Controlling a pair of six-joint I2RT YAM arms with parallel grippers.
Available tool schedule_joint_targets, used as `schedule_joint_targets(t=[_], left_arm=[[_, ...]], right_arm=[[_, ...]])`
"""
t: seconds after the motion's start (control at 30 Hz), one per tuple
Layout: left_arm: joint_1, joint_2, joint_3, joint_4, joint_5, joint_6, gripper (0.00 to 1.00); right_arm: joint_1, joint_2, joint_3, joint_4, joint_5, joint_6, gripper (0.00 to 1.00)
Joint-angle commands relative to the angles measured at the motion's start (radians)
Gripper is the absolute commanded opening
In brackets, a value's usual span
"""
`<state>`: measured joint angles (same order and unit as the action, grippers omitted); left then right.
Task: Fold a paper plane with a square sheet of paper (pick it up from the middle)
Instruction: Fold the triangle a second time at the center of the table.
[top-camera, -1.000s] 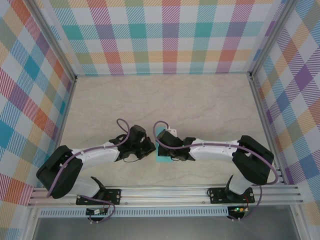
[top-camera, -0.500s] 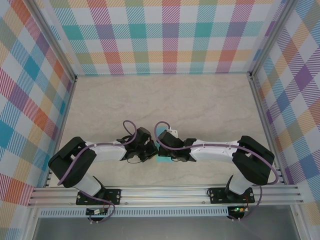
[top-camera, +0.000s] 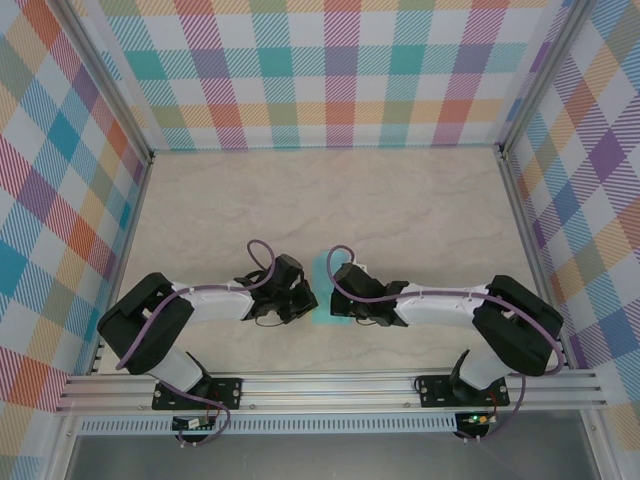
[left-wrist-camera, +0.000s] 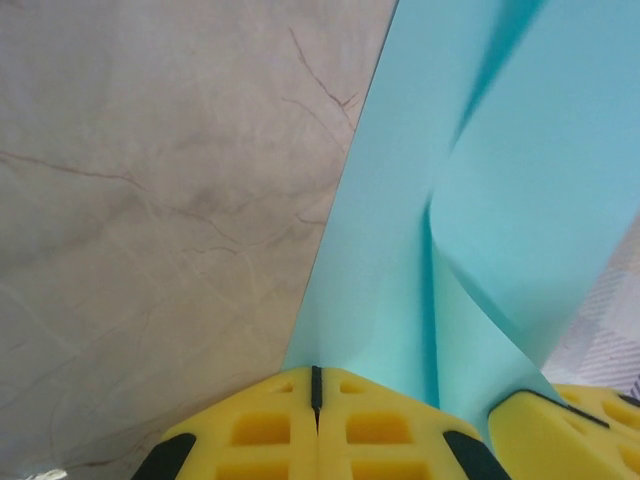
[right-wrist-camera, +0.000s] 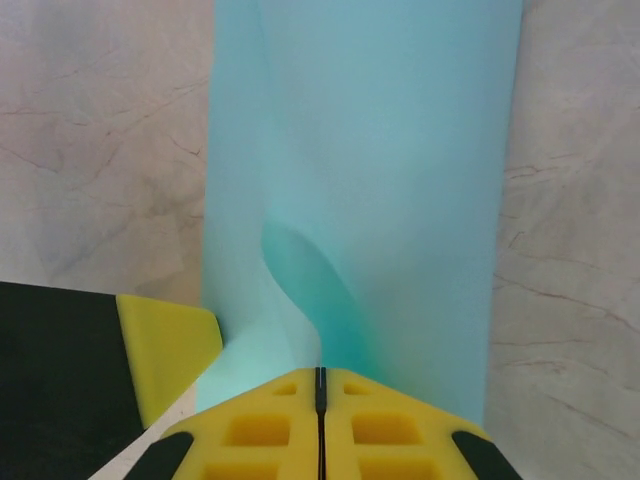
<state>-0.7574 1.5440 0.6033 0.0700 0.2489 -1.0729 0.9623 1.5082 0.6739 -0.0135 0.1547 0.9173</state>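
Left end effector and right end effector are both clamped on the square sheet of paper, pads meeting. Paper is a narrow, creased strip, one layer curling, held between them at the near-middle of the surface.

Can spot a strip of paper from above, squeezed between the left gripper and right gripper. Up close, cut off by the top edge and fuzzy there. Cannot tell its whole shape.
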Motion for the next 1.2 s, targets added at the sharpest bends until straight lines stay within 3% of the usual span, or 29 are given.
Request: schedule_joint_targets(t=[0.0,0.2,0.37,0.53,0.83,1.17], left_arm=[[-0.009,0.026,0.012,-0.087,-0.047,0.032,0.00],[-0.009,0.013,0.018,-0.103,-0.049,0.041,0.00],[-0.010,0.012,0.027,-0.110,-0.048,0.046,0.00],[-0.010,0.010,0.036,-0.117,-0.051,0.047,0.00],[-0.010,0.002,0.034,-0.127,-0.059,0.049,0.00],[-0.011,-0.009,0.044,-0.144,-0.060,0.060,0.00]], right_arm=[[-0.045,-0.033,-0.035,0.100,-0.109,-0.057,0.07],[-0.110,-0.071,-0.049,0.146,-0.247,-0.126,0.08],[-0.114,-0.076,-0.017,0.165,-0.402,-0.173,0.08],[-0.113,-0.067,-0.004,0.170,-0.465,-0.192,0.08],[-0.146,-0.051,-0.012,0.162,-0.414,-0.166,0.08],[-0.226,-0.027,-0.030,0.148,-0.471,-0.138,0.08]])
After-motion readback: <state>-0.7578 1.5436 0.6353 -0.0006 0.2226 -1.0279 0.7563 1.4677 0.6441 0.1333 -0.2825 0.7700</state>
